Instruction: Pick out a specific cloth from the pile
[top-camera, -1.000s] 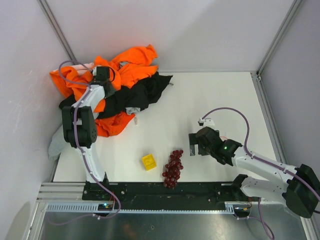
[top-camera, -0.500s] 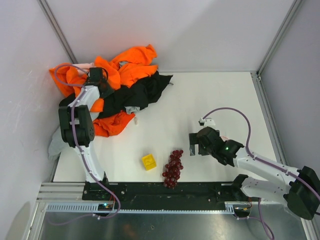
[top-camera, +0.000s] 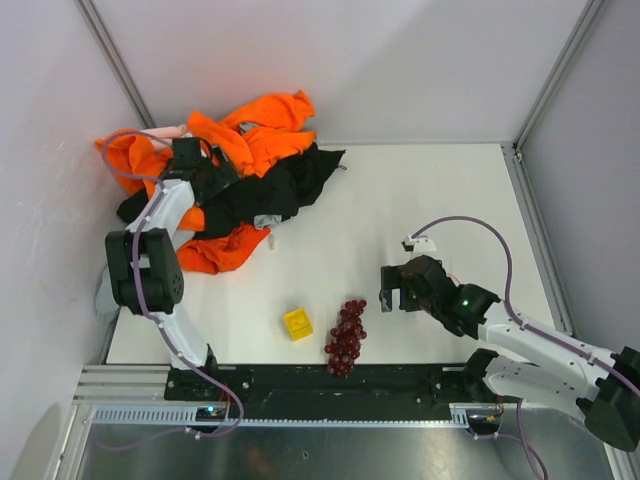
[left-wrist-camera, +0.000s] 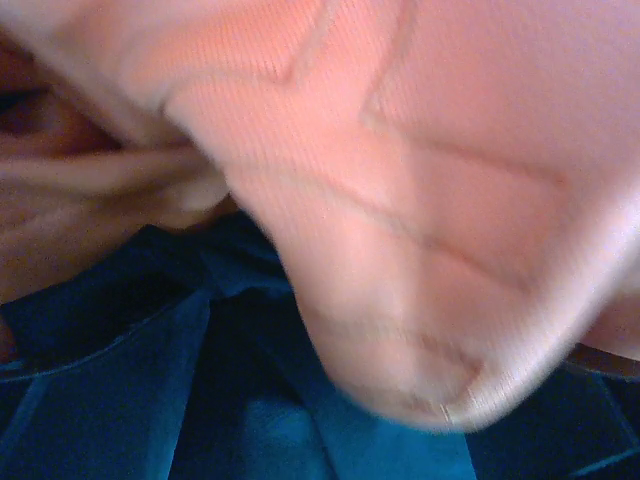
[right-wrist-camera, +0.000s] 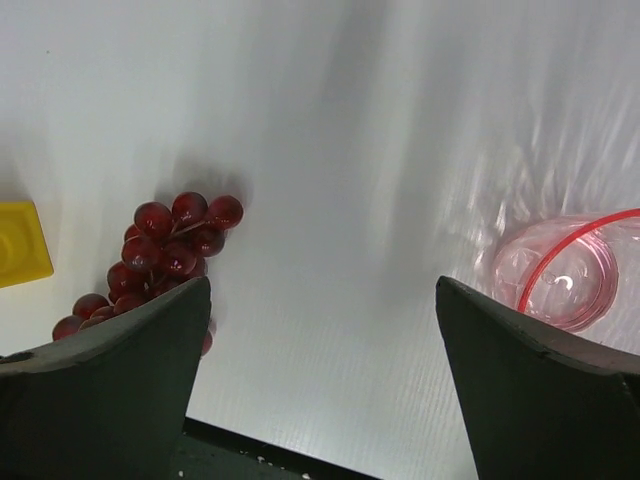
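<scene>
The pile of orange and black garments lies at the table's far left corner. The cloth, a red-orange piece, sticks out from under the black garment on the pile's near side. My left gripper is pushed into the top of the pile among bright orange folds. Its fingers are hidden. In the left wrist view, pale orange fabric hangs against the lens over dark fabric. My right gripper hovers open over bare table, far from the pile, with nothing between its fingers.
A bunch of dark red grapes and a yellow block lie near the front edge. A clear pink cup stands by my right gripper. Walls close in the table's left and back sides.
My left gripper has shifted left and slightly nearer within the pile, and the orange folds around it have moved. My right arm has risen slightly.
</scene>
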